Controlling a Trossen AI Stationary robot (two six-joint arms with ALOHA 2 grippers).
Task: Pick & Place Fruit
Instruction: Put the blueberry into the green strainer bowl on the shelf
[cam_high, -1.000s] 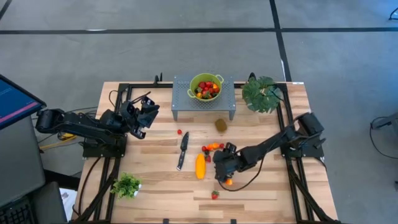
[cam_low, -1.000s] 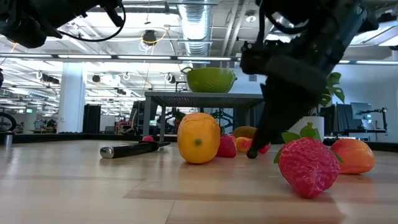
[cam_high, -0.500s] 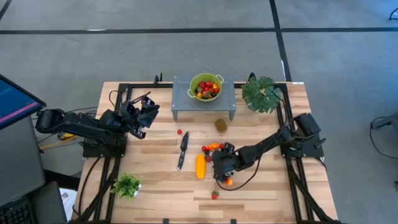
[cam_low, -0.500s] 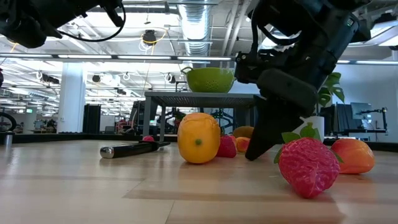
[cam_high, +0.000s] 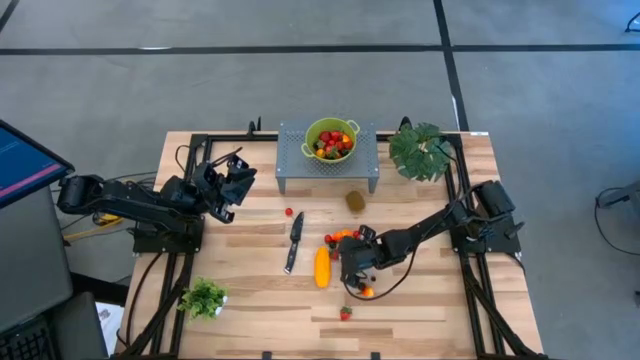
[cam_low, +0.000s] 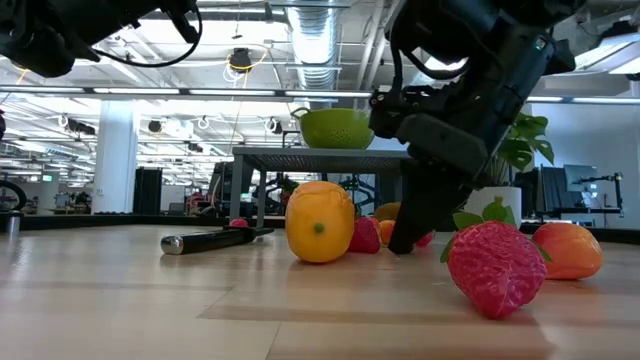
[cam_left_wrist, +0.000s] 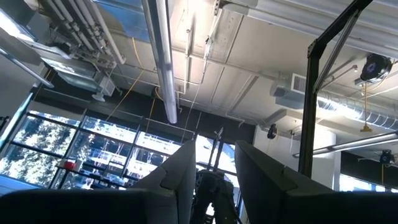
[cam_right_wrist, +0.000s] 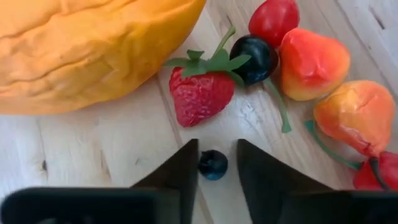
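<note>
My right gripper (cam_right_wrist: 216, 163) points steeply down at the table beside the long yellow-orange fruit (cam_right_wrist: 81, 50) and is closing on a small dark ball (cam_right_wrist: 212, 164). Just beyond the ball lie a strawberry (cam_right_wrist: 200, 96), a larger dark ball (cam_right_wrist: 256, 57) and several red-orange fruits (cam_right_wrist: 311, 59). From above, my right gripper (cam_high: 347, 268) stands right of the yellow-orange fruit (cam_high: 321, 266). More fruit fills the green bowl (cam_high: 330, 140) on the grey stand. My left gripper (cam_high: 235, 180) waits open, raised at the table's left, and points up at the ceiling (cam_left_wrist: 216, 180). My right gripper has the small dark ball's two sides (cam_right_wrist: 203, 164) between the free ends of its two fingers. The fingers come slanting from above. The ball looks to rest on the table.
A black-handled knife (cam_high: 294, 240) lies left of the yellow-orange fruit. A kiwi (cam_high: 355, 201), a red ball (cam_high: 288, 212), an orange fruit (cam_high: 367, 292) and a strawberry (cam_high: 345, 313) lie apart. Green plants stand at the far right (cam_high: 420, 150) and near left (cam_high: 203, 297).
</note>
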